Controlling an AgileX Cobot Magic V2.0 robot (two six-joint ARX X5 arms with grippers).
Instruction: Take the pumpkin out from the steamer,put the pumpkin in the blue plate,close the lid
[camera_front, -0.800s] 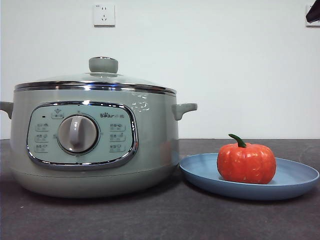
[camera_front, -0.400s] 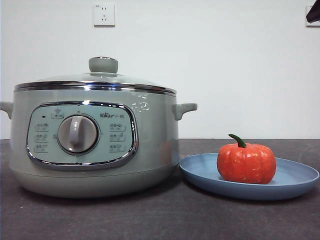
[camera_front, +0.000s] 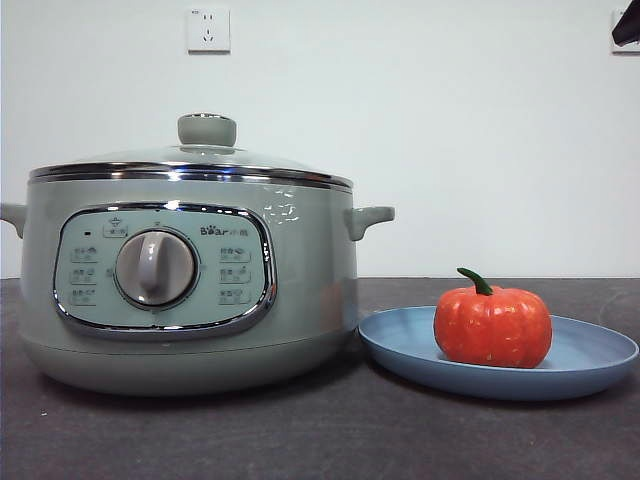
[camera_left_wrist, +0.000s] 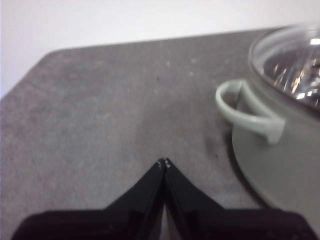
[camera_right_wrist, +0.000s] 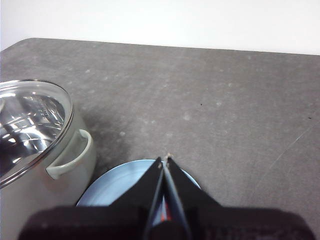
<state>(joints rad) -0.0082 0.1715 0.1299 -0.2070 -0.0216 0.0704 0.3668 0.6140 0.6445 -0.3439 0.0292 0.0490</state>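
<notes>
- The pumpkin (camera_front: 492, 327) sits upright in the blue plate (camera_front: 600, 352), stem up, resting on the plate's floor toward the middle; nothing grips it, so its own flat base keeps it there; in the right wrist view it is all but hidden behind that arm's own jaws, only a sliver of red showing between them.
- The blue plate lies on the dark bench (camera_front: 300, 440) just beside the steamer (camera_front: 300, 300), its rim close to the pot's foot; I cannot tell whether the two touch.
- The lid (camera_front: 190, 160) rests squarely on the steamer, chrome rim seated all round, knob (camera_front: 207, 129) on top; judged from this, all three parts of the task look done, and no further handling seems called for.
- The left tool (camera_left_wrist: 164, 163) has its jaws pressed together on nothing; it hangs above bare bench beside the steamer's side handle (camera_left_wrist: 240, 107), clear of the pot, a resting pose rather than a working one.
- The right tool (camera_right_wrist: 165, 160) is likewise pressed together and empty, held high over the blue plate; that height would explain why the front view shows only a black tip at its upper corner (camera_front: 627, 25); which arm that tip belongs to cannot be told from that view.
</notes>
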